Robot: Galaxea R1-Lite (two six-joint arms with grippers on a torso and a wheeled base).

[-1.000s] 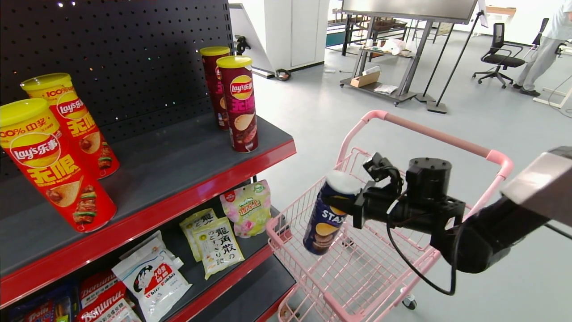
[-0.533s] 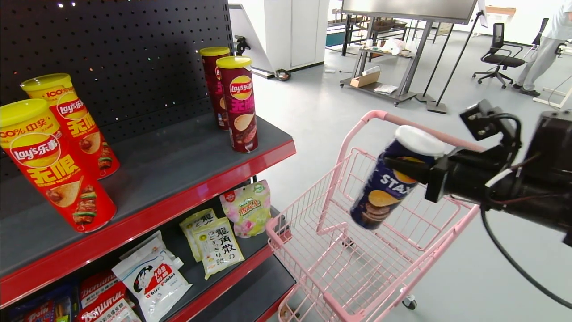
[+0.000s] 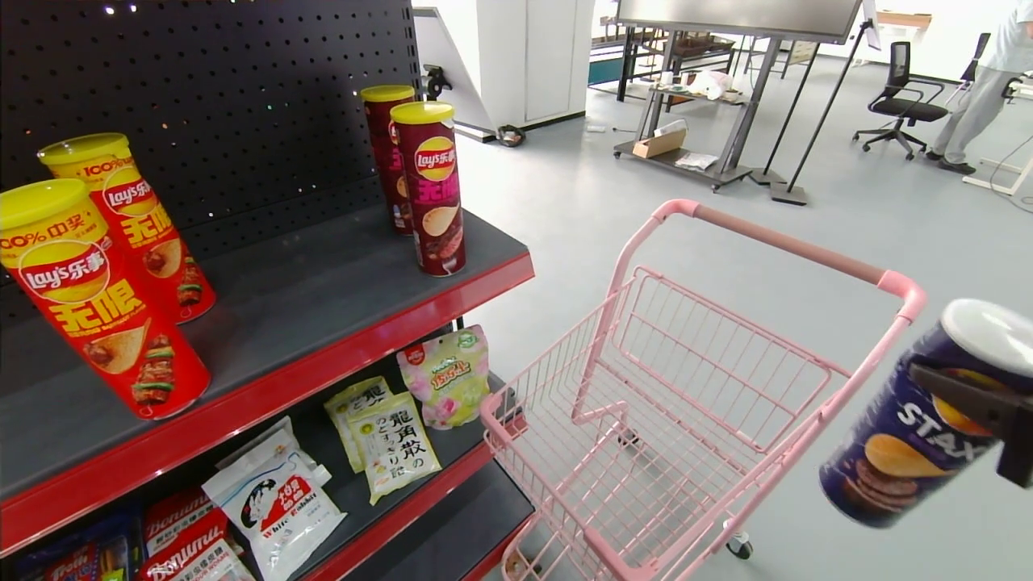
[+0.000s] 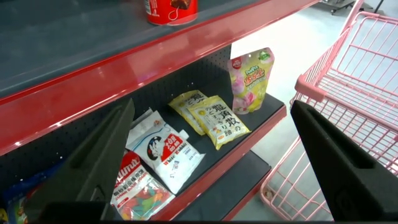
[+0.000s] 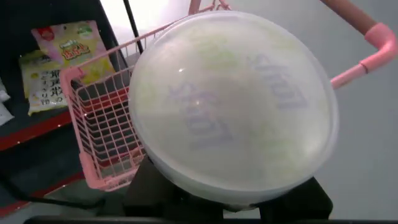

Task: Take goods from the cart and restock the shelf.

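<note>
**Can** (image 3: 888,460): one second ago at frame centre, low inside the cart's (image 3: 775,238) near-left corner. Half a second ago it was right of centre, raised level with the handle. It is now at the lower right edge of the frame, outside the basket, past the handle's right end, and leans more than at the start.

**Right end effector** (image 3: 940,395): travelled with the can, clamped on it. Wrist and forearm formerly spanned the frame's right half; now one dark finger crosses the can at the right edge.

**Cart:** handle and far wall, formerly part-covered by the arm, are now uncovered.

Print covers blue can (image 3: 892,452), shelf cans (image 3: 97,298) and bags (image 3: 395,436).
</note>
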